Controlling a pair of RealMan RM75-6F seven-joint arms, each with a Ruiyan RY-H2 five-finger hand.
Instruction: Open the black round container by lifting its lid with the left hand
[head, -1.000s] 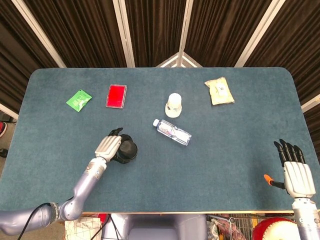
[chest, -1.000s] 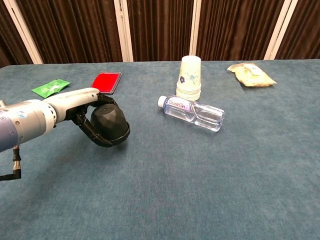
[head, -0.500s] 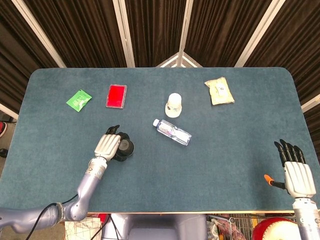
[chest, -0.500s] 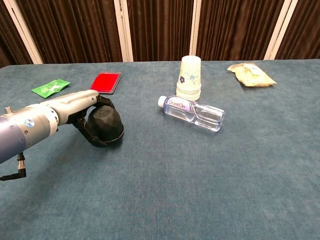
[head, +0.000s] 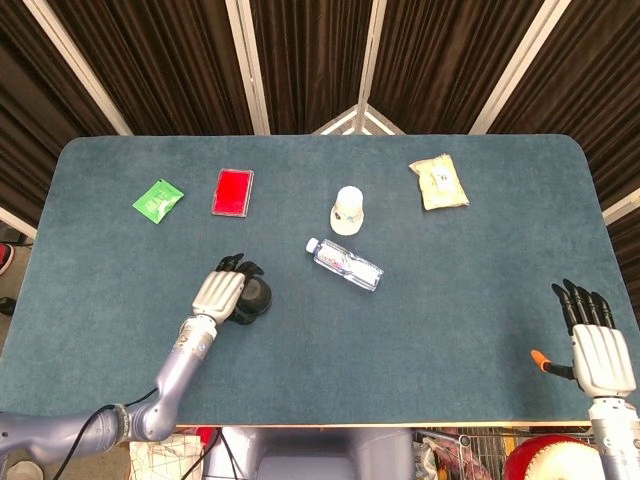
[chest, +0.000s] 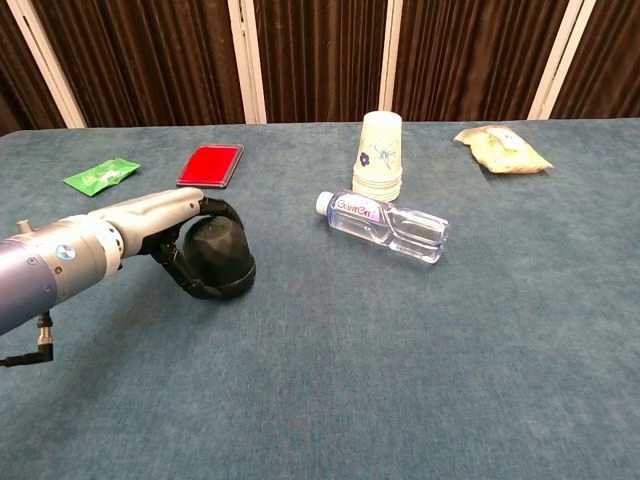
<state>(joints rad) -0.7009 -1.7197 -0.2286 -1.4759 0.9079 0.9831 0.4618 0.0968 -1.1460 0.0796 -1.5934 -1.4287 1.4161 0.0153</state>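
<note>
right robot hand (head: 598, 350): near right worktop edge, fingers straight and apart, holding nothing | left robot hand (chest: 165, 225): fingers curled around black round faceted container (chest: 220, 255), resting on blue felt worktop (chest: 420, 340) left of centre | clear plastic water bottle (chest: 385, 224) lying beyond | white paper cup stack (chest: 379, 156) behind it | red flat case (chest: 211, 164) far left

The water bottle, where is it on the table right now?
In the head view the water bottle lies on its side near the table's middle, just in front of the paper cup and right of the black round container.
</note>
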